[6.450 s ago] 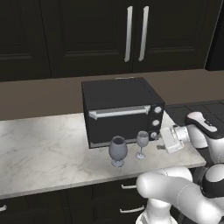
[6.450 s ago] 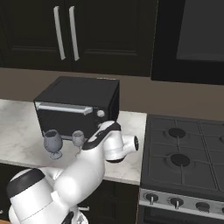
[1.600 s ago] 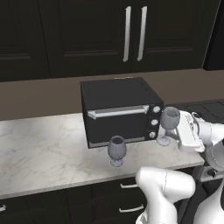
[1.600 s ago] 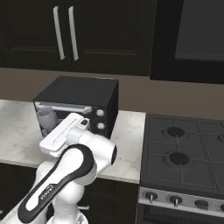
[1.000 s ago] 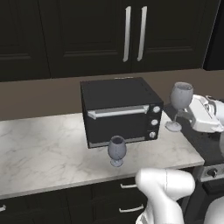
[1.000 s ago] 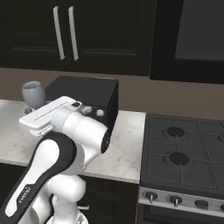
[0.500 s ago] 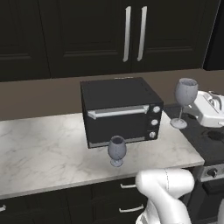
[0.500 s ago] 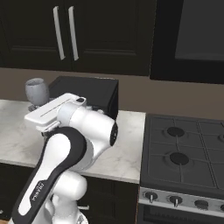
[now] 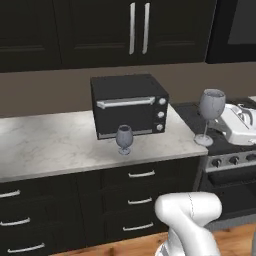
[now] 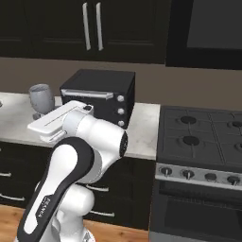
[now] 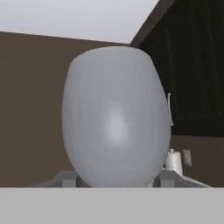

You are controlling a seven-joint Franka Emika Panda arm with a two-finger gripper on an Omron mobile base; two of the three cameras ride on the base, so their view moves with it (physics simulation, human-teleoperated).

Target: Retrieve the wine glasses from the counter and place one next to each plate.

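A: What was the pincer (image 9: 222,124) doing?
B: It gripped one wine glass (image 9: 210,111) by the stem, upright, lifted clear beside the counter (image 9: 60,145).
A: And the other glass (image 9: 124,138)?
B: It stood on the counter before the toaster oven (image 9: 129,104).
A: Next?
B: Probably carrying it to a plate and setting it down beside.

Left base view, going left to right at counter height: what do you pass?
Toaster oven → wine glass standing on the counter → lifted wine glass → gripper.
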